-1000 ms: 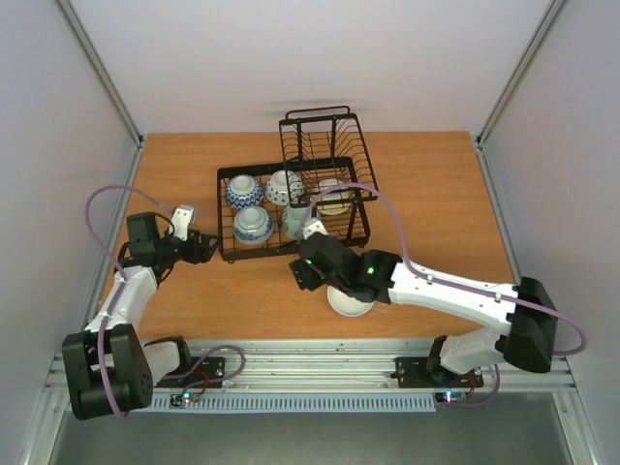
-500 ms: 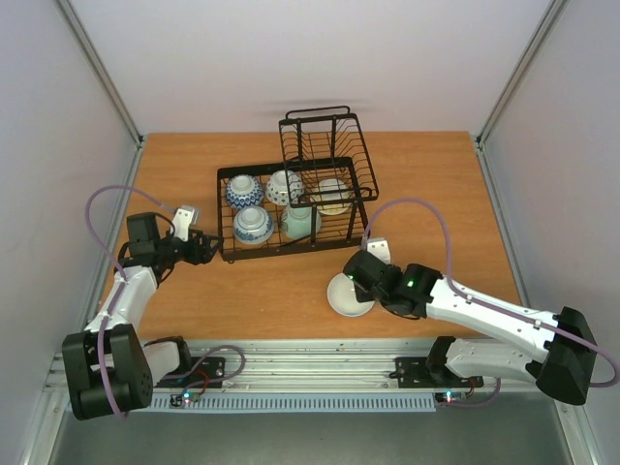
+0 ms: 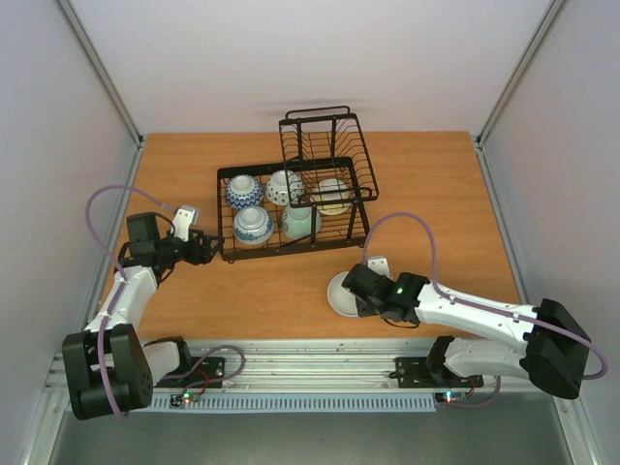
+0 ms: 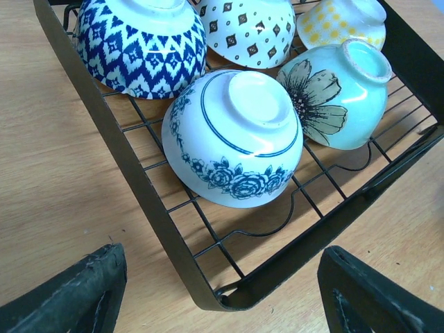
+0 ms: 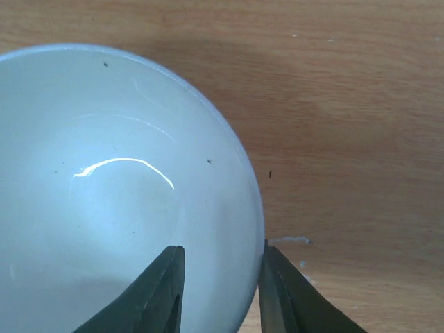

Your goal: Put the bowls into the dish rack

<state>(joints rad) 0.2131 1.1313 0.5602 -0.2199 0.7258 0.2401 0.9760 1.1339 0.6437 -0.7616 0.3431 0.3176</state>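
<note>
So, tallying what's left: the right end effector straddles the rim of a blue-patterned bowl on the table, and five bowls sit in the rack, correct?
One slip: the right wrist view shows that bowl is plain white, not blue-patterned. The right end effector does straddle its rim, and five bowls do sit in the dish rack.

Left hand (image 4: pixel 222 295) gapes wide; right hand (image 5: pixel 218 291) nearly pinched together.

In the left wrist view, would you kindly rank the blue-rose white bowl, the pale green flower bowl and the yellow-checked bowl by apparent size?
1. white ceramic bowl with blue roses, nearest
2. pale green ceramic bowl with dark flower
3. yellow-checked ceramic bowl, partly cropped and farthest, so unsure
</note>
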